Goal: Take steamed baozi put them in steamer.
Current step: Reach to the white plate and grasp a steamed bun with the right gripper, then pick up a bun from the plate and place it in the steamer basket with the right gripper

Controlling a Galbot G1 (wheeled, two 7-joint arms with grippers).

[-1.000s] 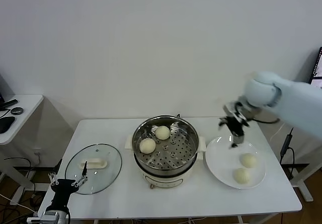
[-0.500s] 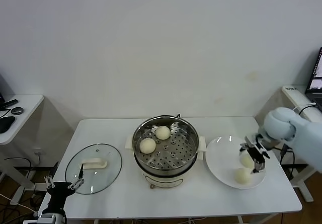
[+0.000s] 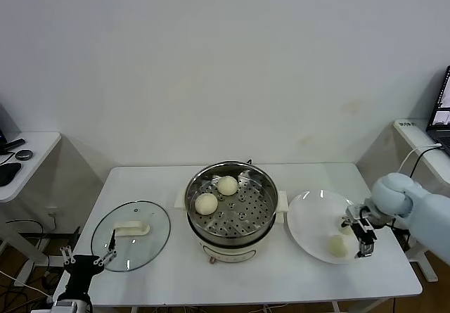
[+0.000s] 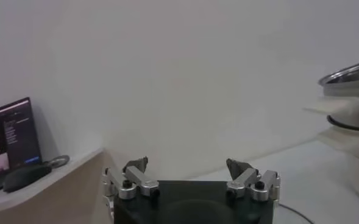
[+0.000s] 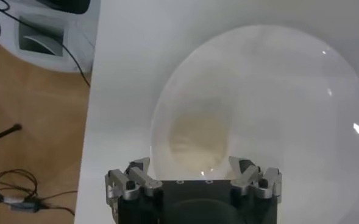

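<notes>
The steamer (image 3: 242,218) stands mid-table with two baozi on its tray, one at the back (image 3: 227,185) and one at the left (image 3: 206,203). Two more baozi lie on the white plate (image 3: 309,218): one at the front (image 3: 338,247), and one (image 3: 345,228) partly hidden by my right gripper (image 3: 358,233). That gripper is open and low over the plate's right side. In the right wrist view a baozi (image 5: 197,140) lies just ahead of the open gripper (image 5: 194,172), between its fingers' lines, not gripped. My left gripper (image 3: 88,262) is parked open over the table's front left.
A round glass lid (image 3: 131,226) with a white handle lies on the table left of the steamer. A side desk (image 3: 21,162) stands at far left. The left wrist view shows my left gripper (image 4: 187,165) open and the steamer's rim (image 4: 353,76) at its edge.
My right gripper has moved from high above the plate, right and down to the plate's right side by the two baozi. The left arm has hardly moved.
</notes>
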